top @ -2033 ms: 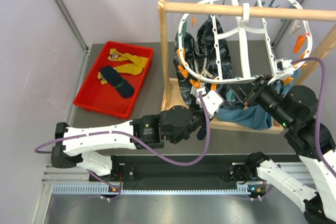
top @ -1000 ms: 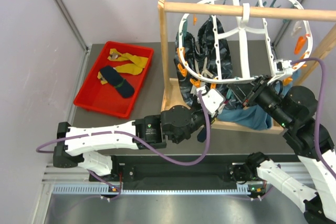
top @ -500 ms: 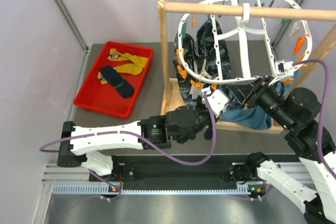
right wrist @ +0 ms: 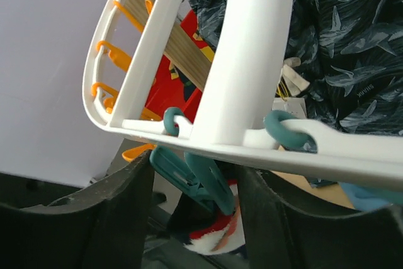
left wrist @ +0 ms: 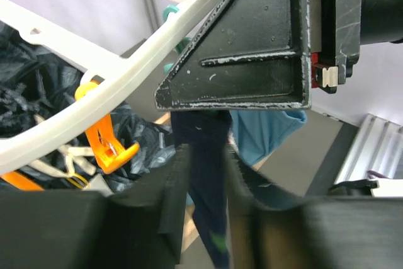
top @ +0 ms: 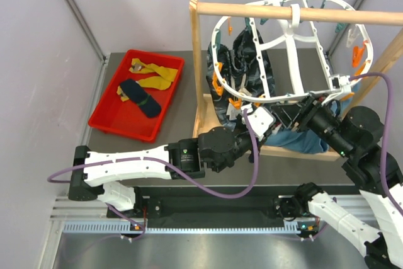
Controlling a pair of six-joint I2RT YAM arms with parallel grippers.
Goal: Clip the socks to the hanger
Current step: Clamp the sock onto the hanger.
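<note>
The white oval hanger [top: 291,26] hangs from the wooden rod, and its rim crosses both wrist views [left wrist: 94,102] [right wrist: 252,48]. A navy sock [left wrist: 208,187] with a green mark hangs down between the fingers of my left gripper [left wrist: 204,155], which stands open; the sock's top is hidden behind the other gripper's black body. My right gripper [right wrist: 195,162] is open on either side of a teal peg [right wrist: 201,181] whose tip pinches dark fabric. In the top view both grippers [top: 271,121] [top: 289,113] meet under the hanger's near rim. Another navy sock [top: 140,97] and yellow socks [top: 151,74] lie in the red tray [top: 107,118].
The wooden rod [top: 252,9] and post [top: 196,61] carry the hanger. A dark patterned cloth [top: 242,61] hangs from it, with a teal-blue cloth [top: 296,140] lower down over the rack's base. Orange pegs [left wrist: 110,146] dangle from the rim close to my left fingers.
Both grippers have opened: the left off the navy sock, the right off the teal peg. The hanger's near rim has moved down a little in the top view. The tray is unchanged.
</note>
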